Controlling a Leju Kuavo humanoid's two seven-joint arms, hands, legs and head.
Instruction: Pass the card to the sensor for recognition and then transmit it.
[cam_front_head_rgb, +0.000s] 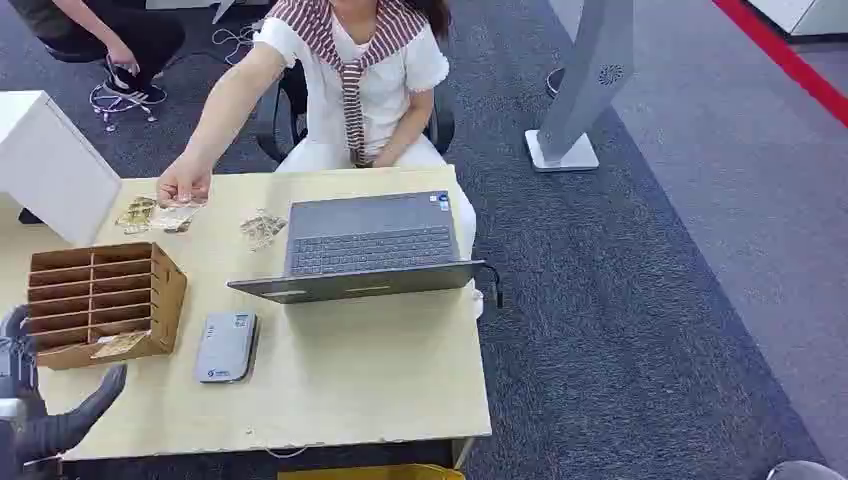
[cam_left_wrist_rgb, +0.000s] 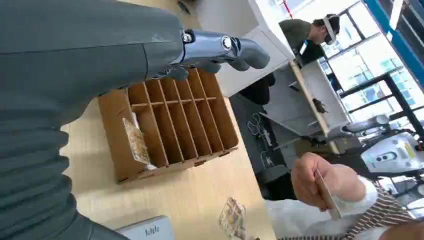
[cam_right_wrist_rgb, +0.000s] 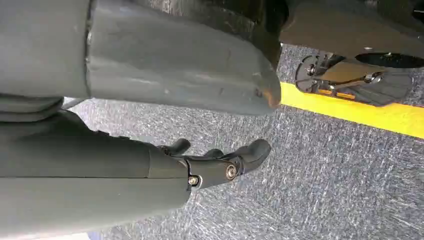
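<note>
We see a table (cam_front_head_rgb: 330, 380) topped in pale, smooth, matt wood laminate. On its left stands a slotted rack (cam_front_head_rgb: 100, 300) of brown board with raw, dull cut edges. Just right of the rack lies a sensor (cam_front_head_rgb: 226, 346) in grey plastic with a slight sheen. The laptop (cam_front_head_rgb: 365, 245) further right has a matt grey metallic-looking shell. At the far left of the table, cards (cam_front_head_rgb: 155, 214) in crinkled, glossy clear wrapping catch the light. The floor (cam_front_head_rgb: 640, 300) is rough dark carpet. Our left hand (cam_left_wrist_rgb: 215, 50) shows smooth matt grey plastic with shiny metal screws.
</note>
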